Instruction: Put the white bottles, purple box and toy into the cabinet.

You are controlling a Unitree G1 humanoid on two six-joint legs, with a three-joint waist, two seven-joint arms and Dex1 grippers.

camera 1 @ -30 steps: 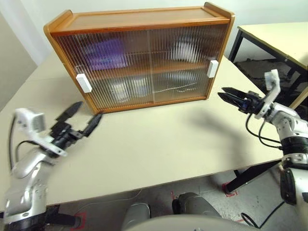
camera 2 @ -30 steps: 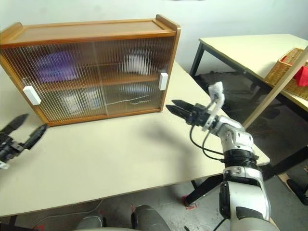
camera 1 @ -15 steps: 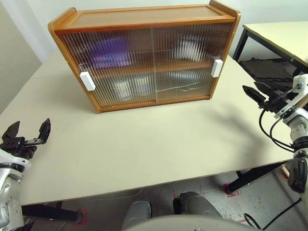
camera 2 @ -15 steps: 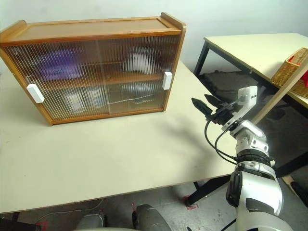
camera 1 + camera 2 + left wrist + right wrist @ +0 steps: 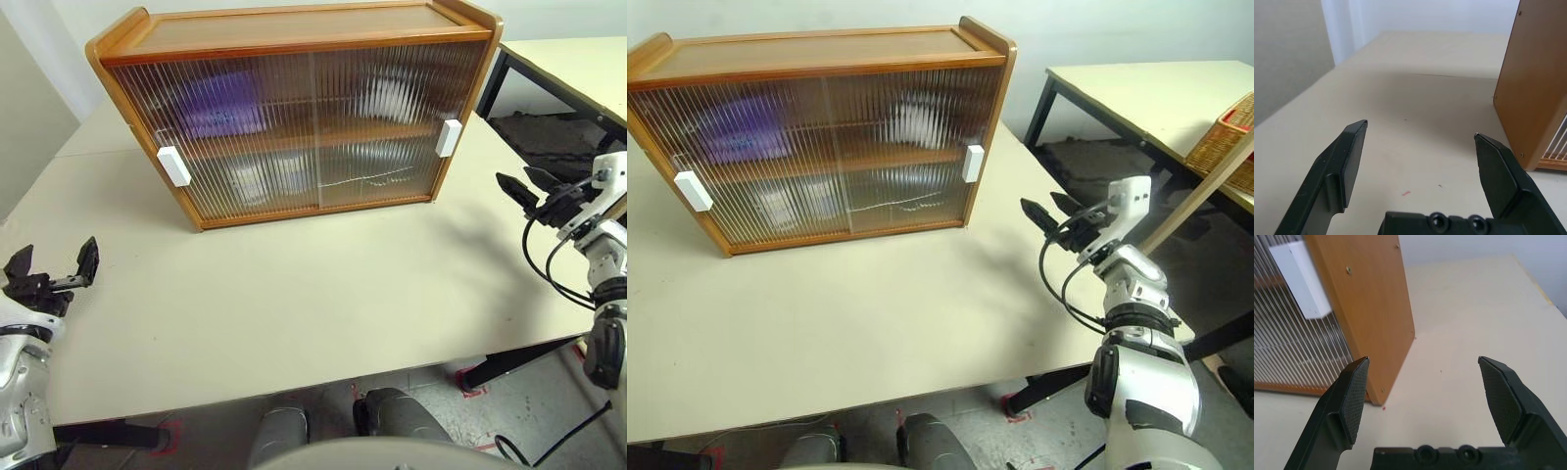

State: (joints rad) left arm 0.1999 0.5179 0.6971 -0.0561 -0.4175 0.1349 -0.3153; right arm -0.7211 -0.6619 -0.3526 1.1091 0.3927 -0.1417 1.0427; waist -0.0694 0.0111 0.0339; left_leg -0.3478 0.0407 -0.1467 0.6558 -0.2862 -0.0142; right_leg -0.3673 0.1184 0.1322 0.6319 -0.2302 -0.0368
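The cabinet (image 5: pixel 294 34) stands at the back of the table with both ribbed sliding doors shut, a white handle (image 5: pixel 173 165) at its left end and another (image 5: pixel 450 138) at its right. Through the ribbed doors the purple box (image 5: pixel 223 106) blurs on the upper shelf at left. A white blur (image 5: pixel 387 98) on the upper shelf at right may be the toy. A pale blur (image 5: pixel 250 181) on the lower shelf may be the white bottles. My left gripper (image 5: pixel 54 257) hangs open and empty over the table's left edge. My right gripper (image 5: pixel 516 179) is open and empty off the cabinet's right end.
The beige table (image 5: pixel 323 284) spreads bare in front of the cabinet. A second table (image 5: pixel 1136 88) stands to the right with a wicker basket (image 5: pixel 1225 147) on it. A wooden pole (image 5: pixel 1205 186) leans across behind my right arm.
My left gripper has swung out to the left, away from the cabinet's front. My right gripper has drawn back to the right, off the right handle. Both have held still for the last half second.
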